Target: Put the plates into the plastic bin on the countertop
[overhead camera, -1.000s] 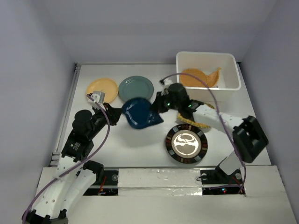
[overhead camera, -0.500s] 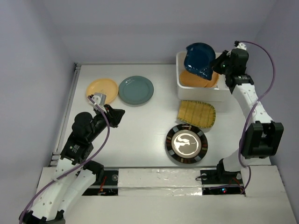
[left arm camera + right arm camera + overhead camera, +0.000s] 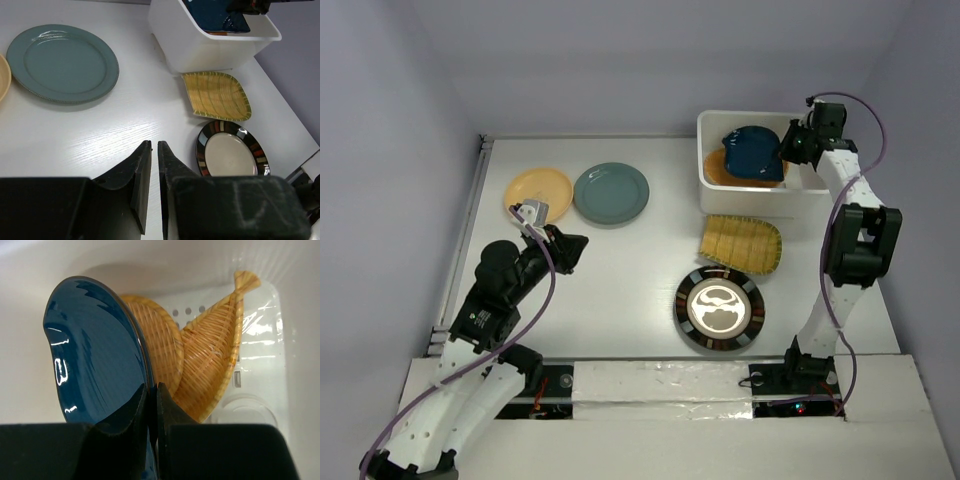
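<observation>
The right claw (image 3: 151, 387) pinches the blue plate (image 3: 90, 350) by its rim inside the bin (image 3: 740, 201). It looks hard, slippery and breakable. The left claw (image 3: 154, 146) is clenched shut, empty.

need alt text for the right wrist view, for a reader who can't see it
The right end effector grips the rim of a dark blue plate inside the white plastic bin. Two orange woven-look dishes lie in the bin just behind the plate.
</observation>
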`<state>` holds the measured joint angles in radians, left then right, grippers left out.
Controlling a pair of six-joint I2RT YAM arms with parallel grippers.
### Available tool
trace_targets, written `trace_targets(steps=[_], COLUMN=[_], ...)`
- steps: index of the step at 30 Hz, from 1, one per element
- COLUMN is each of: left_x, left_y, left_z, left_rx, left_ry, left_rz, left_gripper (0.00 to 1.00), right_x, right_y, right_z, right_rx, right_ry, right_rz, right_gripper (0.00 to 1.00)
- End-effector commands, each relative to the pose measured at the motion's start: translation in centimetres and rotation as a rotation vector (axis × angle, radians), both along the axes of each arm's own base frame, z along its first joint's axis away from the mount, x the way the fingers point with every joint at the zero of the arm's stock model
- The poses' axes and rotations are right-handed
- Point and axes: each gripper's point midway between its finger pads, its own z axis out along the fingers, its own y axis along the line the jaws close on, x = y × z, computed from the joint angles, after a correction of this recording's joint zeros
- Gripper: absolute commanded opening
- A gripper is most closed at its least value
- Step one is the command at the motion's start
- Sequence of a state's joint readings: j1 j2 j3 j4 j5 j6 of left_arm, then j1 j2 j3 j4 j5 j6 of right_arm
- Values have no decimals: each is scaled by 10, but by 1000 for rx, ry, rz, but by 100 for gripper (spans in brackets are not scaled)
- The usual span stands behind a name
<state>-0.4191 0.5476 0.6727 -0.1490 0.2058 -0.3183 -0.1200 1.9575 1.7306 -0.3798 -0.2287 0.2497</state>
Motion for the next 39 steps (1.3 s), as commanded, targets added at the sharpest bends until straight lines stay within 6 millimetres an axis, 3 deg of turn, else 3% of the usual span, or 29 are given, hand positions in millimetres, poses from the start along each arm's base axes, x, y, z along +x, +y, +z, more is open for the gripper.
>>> trace_targets(steps=[1, 6, 11, 14, 15, 16, 18, 19, 23, 24, 26, 27, 29, 30, 31, 32, 33, 34, 35, 37, 38, 39], left_x=[1, 2, 3, 3, 4, 4, 4, 4, 3, 3, 3, 3, 2, 2, 2, 3, 3, 3, 3, 2, 1, 1], left_y=[0, -1, 0, -1, -1, -1, -1, -1, -1, -1, -1, -1, -1, -1, -1, -1, -1, -1, -1, -1, -1, -2], left_z=[28, 26, 25, 25, 25, 25, 24, 24, 25, 25, 25, 25, 26, 27, 25, 25, 25, 25, 24, 25, 25, 26], left_rx=[-18, -14, -13, -13, -13, -13, -13, -13, -14, -15, -15, -16, -18, -19, -17, -18, -17, -18, -18, -19, -20, -20], left_ry=[-70, -66, -63, -61, -59, -61, -59, -59, -61, -62, -63, -65, -67, -68, -66, -65, -64, -63, -62, -64, -66, -68], left_rz=[1, 0, 3, 4, 4, 4, 1, 1, -1, -1, 1, -1, 1, -1, -1, -1, -1, -1, -1, -1, -4, -10], left_gripper=[9, 9, 9, 9, 9, 9, 9, 9, 9, 9, 9, 9, 9, 9, 9, 9, 9, 9, 9, 9, 9, 9], right_x=[17, 26, 27, 25, 26, 25, 22, 21, 9, 2, -12, -14, -46, -52, -71, -83, -92, -97, -117, -132, -146, -161], right_y=[8, 4, -1, -3, -4, -4, -6, -8, -8, -6, 0, 3, 34, 46, 62, 92, 106, 105, 115, 98, 91, 79], right_z=[53, 9, -21, -26, -23, -21, -4, 3, 58, 90, 106, 124, 139, 159, 175, 151, 144, 134, 106, 80, 78, 32], right_rx=[-26, -14, -5, 5, 1, 3, -1, -8, 10, 13, 66, 89, 204, 227, 250, 278, 277, 255, 261, 289, 354, 343], right_ry=[-141, -51, 13, 25, 18, 12, -28, -45, -161, -234, -275, -345, -406, -493, -538, -490, -473, -463, -415, -408, -418, -346], right_rz=[133, 115, 72, 45, 36, 30, 12, -6, -43, -47, -59, -58, -11, 24, 62, 114, 131, 65, 46, -80, -144, -229], right_gripper=[0, 0, 0, 18, 23, 36, 48, 60, 71, 72, 72, 71, 62, 52, 23, 11, 2, 0, 0, 0, 0, 0])
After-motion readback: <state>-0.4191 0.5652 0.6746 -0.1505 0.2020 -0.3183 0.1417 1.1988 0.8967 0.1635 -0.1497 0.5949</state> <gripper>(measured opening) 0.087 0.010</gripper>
